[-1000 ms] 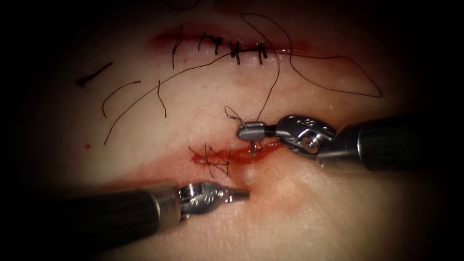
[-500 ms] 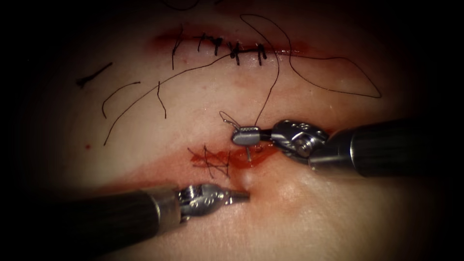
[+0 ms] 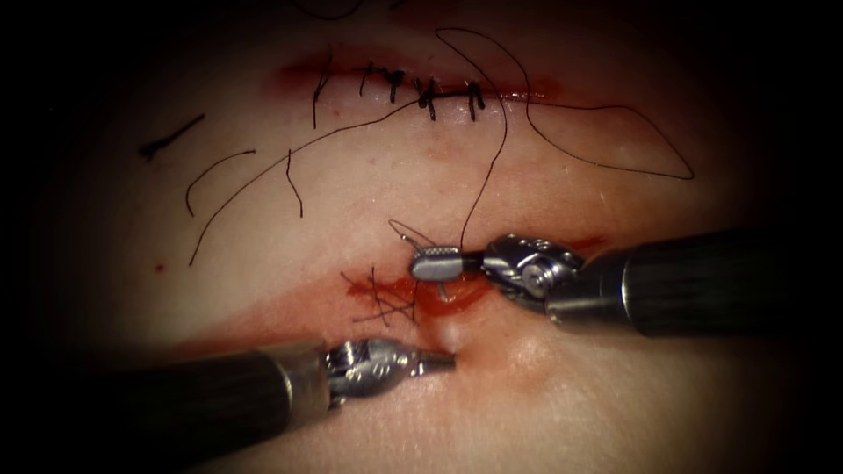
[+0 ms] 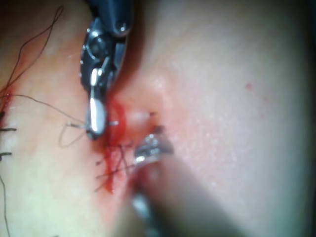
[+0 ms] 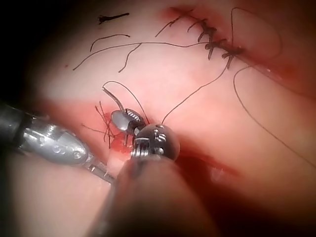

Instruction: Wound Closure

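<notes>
a: right tool (image 3: 436,263) — what's it got?

b: jaws clamped on the needle (image 3: 446,287) near its tail end, thread (image 3: 488,167) trailing up from there. the body curves down from the jaws into the cut (image 3: 457,285), tip sunk in the tissue (image 3: 351,211). right wrist view agrees: needle (image 5: 127,132) pinched, point down in the red fluid (image 5: 118,143).

a: moved since the earlier frames?

b: yes. over the last second the right tool slides left along the cut and the needle's visible part shortens and tilts, so it's being driven in. bite sits just right of the crossed stitches (image 3: 386,294).

a: left tool (image 3: 439,357)?

b: jaws slightly parted, holding nothing. tip presses the tissue on the near side of the cut, just below the needle, with a small pale bump (image 3: 450,332) raised beside it. looks unmoved across frames.

a: step?

b: needle drive, mid-bite, my read. tip hasn't shown on the near side.

a: what does the next move call for?

b: rotating along the needle's curve rather than pushing straight, aiming to exit by the bump. the other cut (image 3: 421,88), farther off, is already stitched, and loose cut ends (image 3: 219,171) lie off to the left.
</notes>
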You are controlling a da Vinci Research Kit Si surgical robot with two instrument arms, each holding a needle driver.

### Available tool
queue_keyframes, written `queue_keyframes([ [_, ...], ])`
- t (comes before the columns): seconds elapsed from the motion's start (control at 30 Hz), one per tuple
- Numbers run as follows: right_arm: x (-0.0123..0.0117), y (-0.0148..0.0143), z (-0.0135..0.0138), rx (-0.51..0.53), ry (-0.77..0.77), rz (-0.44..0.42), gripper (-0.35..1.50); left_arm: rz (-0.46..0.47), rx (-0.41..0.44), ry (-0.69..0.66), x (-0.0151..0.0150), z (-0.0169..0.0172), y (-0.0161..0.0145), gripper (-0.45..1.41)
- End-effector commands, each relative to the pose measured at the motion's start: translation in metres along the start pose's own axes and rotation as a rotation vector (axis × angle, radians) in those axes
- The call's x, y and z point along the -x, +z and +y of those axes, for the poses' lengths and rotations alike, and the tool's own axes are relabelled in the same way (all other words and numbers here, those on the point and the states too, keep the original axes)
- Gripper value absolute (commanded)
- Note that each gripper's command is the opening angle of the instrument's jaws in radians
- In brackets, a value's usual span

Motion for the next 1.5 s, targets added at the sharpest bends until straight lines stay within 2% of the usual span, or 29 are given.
queue_keyframes([
  [0.03,0.0007,0.0007,0.0001,0.001,0.009,-0.011,-0.35,0.001,0.003,-0.001,0.0002,0.0003,0.0009,0.05],
  [0.63,0.0012,0.0005,-0.0001,0.026,0.06,-0.042,-0.35,0.001,0.004,-0.001,0.0001,0.0003,0.0009,0.05],
  [0.67,0.001,0.0005,-0.0001,0.04,0.062,-0.029,-0.15,0.001,0.004,-0.001,0.0001,0.0003,0.0009,0.05],
  [0.7,0.0006,0.0006,-0.0001,0.072,0.066,0.004,0.88,0.001,0.004,-0.001,0.0001,0.0003,0.0009,0.05],
  [0.73,0.0006,0.0006,-0.0001,0.072,0.066,0.004,0.88,0.001,0.004,-0.001,0.0001,0.0003,0.0009,0.05],
  [0.77,-0.0001,0.0003,-0.0001,0.071,0.06,0.022,1.3,0.001,0.004,-0.001,0.0001,0.0003,0.0009,0.05],
  [0.87,-0.0011,-0.0002,0.0,0.076,-0.03,0.022,1.31,0.001,0.004,-0.001,0.0001,0.0003,0.0008,0.05],
  [0.97,-0.0031,-0.0016,-0.0001,0.142,-0.2,0.05,1.41,0.001,0.004,-0.001,0.0001,0.0003,0.0008,0.05],
  [1.03,-0.0035,-0.0017,-0.0001,0.16,-0.211,0.053,1.45,0.001,0.004,-0.001,0.0001,0.0003,0.0008,0.05],
  [1.07,-0.0043,-0.0021,-0.0002,0.184,-0.299,0.055,1.46,0.001,0.004,-0.001,0.0001,0.0003,0.0008,0.05],
  [1.13,-0.0046,-0.0022,-0.0003,0.192,-0.335,0.051,1.46,0.001,0.004,-0.001,0.0001,0.0003,0.0008,0.05],
  [1.33,-0.0053,-0.0014,-0.0006,0.266,-0.514,-0.061,1.45,0.001,0.004,-0.001,0.0001,0.0003,0.0008,0.05],
  [1.5,-0.0061,-0.0001,-0.0004,0.366,-0.657,-0.086,1.43,0.001,0.004,-0.001,0.0001,0.0003,0.0008,0.05],
])
